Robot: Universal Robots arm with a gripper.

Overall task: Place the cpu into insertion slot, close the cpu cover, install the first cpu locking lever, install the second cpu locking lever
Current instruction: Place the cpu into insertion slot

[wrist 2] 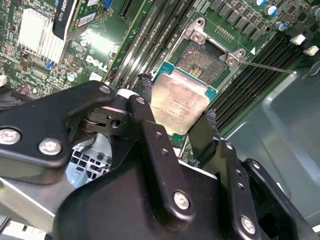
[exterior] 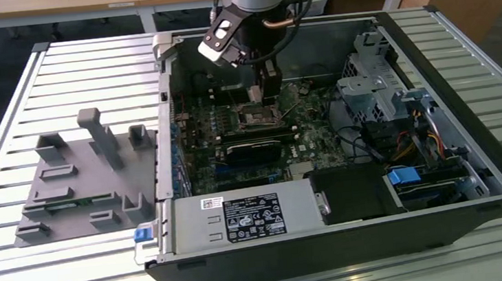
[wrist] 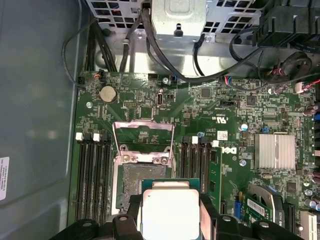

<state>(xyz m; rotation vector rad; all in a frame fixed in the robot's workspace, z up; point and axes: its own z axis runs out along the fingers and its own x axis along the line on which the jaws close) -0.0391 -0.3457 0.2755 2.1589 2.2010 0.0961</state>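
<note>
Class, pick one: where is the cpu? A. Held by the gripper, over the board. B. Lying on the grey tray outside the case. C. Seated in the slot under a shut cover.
A: the gripper clamps the cpu by its edges, and the slot lies empty.

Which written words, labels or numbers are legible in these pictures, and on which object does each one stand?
Power supply label: print too small to read.
White sticker beside it: too small to read.
Motherboard: white brand mark and tiny codes; none quoted.
cpu lid: engraving too faint to read.
</note>
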